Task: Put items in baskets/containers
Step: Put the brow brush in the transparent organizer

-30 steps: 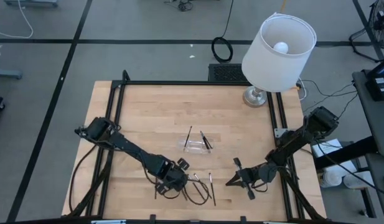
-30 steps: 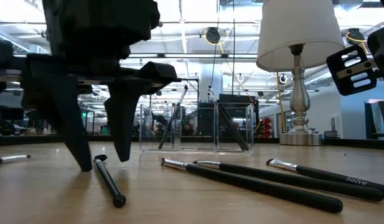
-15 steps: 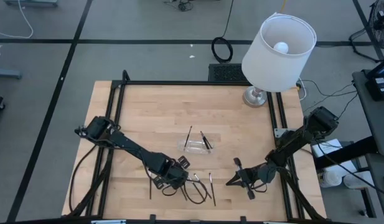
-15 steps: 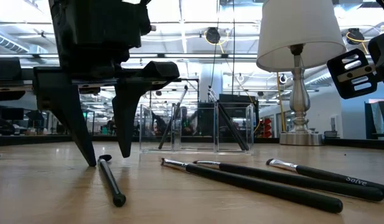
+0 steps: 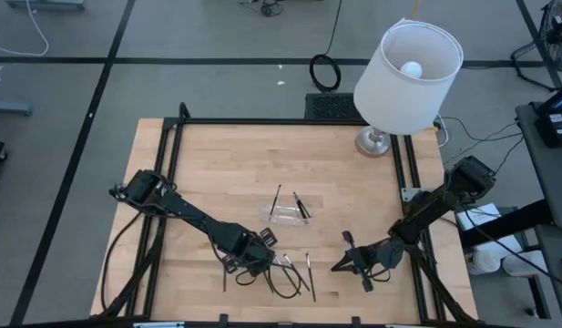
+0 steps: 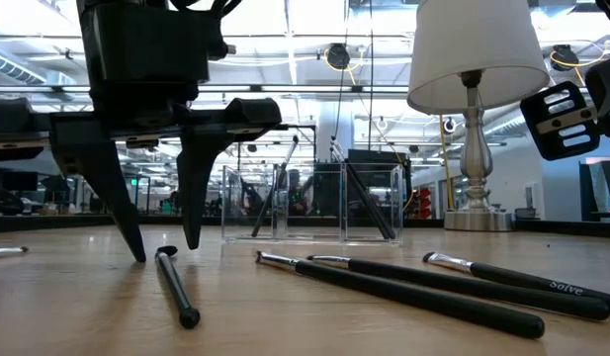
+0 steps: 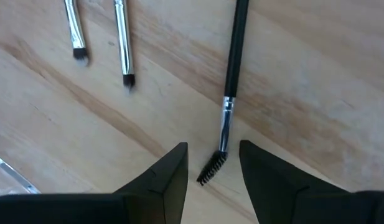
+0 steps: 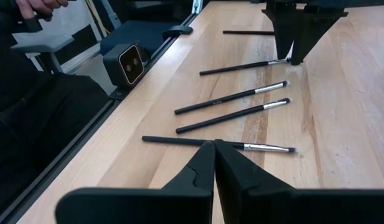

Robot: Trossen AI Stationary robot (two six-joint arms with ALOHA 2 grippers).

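Several thin dark sticks with silvery ends (image 5: 294,273) lie flat on the wooden table near its near edge. The clear tray (image 5: 288,212) stands farther back; three sticks lean inside it (image 6: 359,203). My left gripper (image 7: 213,146) is open, pointing down. Its fingertips stand on either side of the bristle end (image 7: 210,169) of one stick (image 7: 232,62) without touching it; the low view shows the same gap (image 6: 164,247). My right gripper (image 8: 213,144) is shut and hovers above bare table, right of the group (image 5: 338,266).
A white-shaded lamp (image 5: 408,64) stands at the table's far right corner. A black frame rail (image 5: 176,146) runs around the tabletop. In the right wrist view a small camera (image 8: 131,62) sits at the near edge, and a person in dark clothes (image 8: 30,99) is beyond it.
My left gripper has shifted slightly toward the far edge while staying open over the stick's end. The sticks and the right arm have kept still.
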